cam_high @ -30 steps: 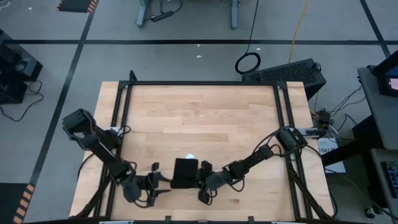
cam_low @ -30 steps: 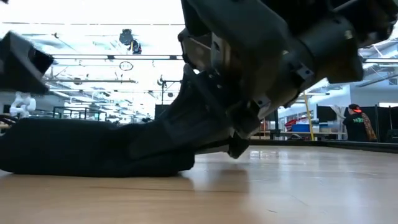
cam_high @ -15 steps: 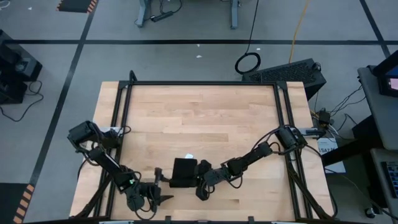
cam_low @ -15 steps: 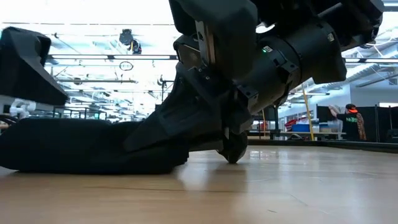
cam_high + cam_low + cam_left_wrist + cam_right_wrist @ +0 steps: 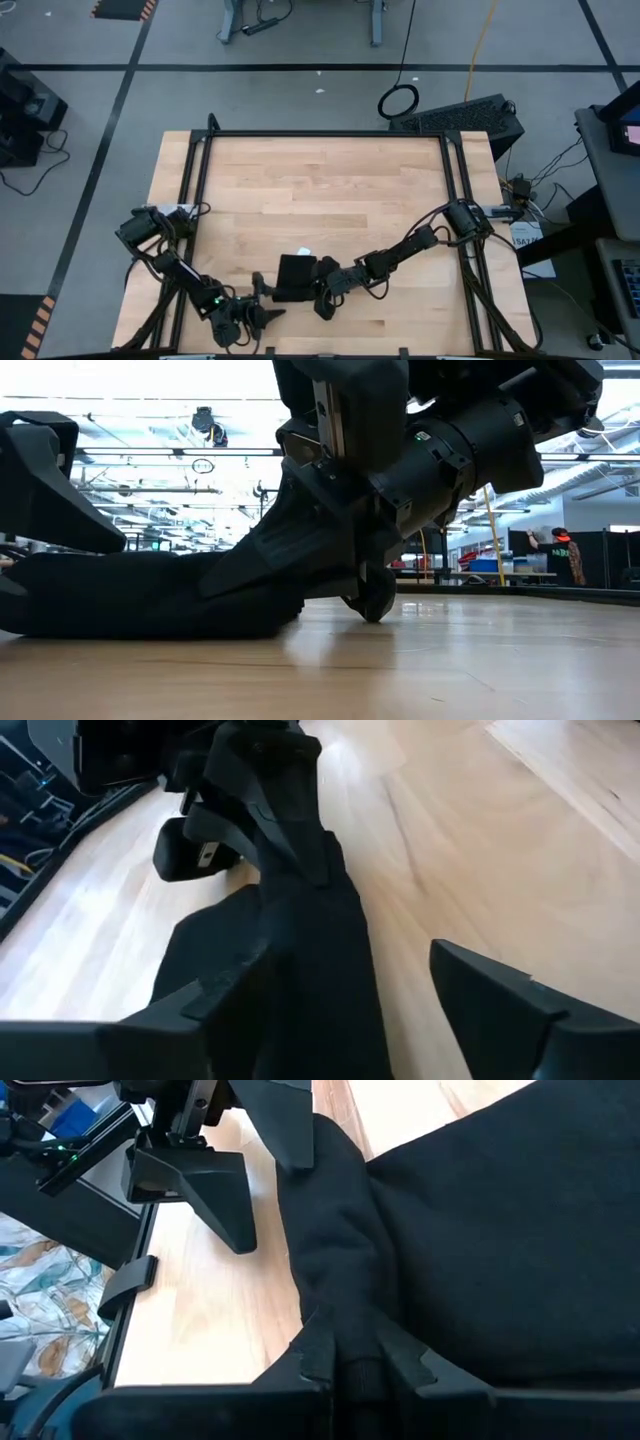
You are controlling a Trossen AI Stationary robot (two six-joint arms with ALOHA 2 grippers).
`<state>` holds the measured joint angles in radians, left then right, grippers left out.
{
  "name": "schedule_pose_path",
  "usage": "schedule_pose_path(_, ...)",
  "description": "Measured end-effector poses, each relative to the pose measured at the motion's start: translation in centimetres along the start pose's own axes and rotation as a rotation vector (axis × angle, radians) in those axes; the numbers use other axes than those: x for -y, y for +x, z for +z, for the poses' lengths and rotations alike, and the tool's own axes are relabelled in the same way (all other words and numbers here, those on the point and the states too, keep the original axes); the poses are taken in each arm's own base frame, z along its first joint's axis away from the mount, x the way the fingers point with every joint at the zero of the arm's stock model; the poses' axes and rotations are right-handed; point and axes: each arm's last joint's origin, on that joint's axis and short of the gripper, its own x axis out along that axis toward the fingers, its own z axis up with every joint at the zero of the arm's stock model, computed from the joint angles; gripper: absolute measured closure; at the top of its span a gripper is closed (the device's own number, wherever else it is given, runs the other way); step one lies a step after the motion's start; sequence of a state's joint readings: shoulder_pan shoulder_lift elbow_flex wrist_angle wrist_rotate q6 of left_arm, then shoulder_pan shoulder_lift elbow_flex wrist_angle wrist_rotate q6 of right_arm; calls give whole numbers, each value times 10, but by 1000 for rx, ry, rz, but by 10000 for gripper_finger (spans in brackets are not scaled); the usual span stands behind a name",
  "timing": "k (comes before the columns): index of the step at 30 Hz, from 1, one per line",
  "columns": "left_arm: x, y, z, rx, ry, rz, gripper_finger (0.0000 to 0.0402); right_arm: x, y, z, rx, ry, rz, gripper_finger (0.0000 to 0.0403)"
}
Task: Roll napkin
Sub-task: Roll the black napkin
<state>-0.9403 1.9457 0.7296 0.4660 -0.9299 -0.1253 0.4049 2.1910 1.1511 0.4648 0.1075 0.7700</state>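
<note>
The left tool (image 5: 262, 313) has come down toward the napkin's left end, fingers spread wide; the right tool (image 5: 322, 297) pinches the black cloth napkin (image 5: 294, 277), partly rolled on the wooden table (image 5: 320, 190), long axis unclear.

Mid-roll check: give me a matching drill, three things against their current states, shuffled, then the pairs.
Things:
1. left tool
2. right tool
3. napkin

States:
A. shut on the napkin's edge
B. partly rolled, lying on the wooden table, near the front edge
C. open, just off the napkin's left side, holding nothing

Pairs: 1-C, 2-A, 3-B
</note>
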Motion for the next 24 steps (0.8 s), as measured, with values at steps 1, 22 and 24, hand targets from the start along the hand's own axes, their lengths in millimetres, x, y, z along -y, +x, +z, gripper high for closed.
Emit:
schedule_pose_path(1, -1, 1, 0, -4, 1, 2, 138, 0, 0, 0, -2, 0, 1, 383)
schedule_pose_path(22, -24, 28, -14, -202, -238, -76, 246, -1, 0, -2, -41, -17, 38, 359)
schedule_pose_path(24, -26, 31, -14, -210, -244, -77, 278, -1, 0, -2, -43, -28, 40, 347)
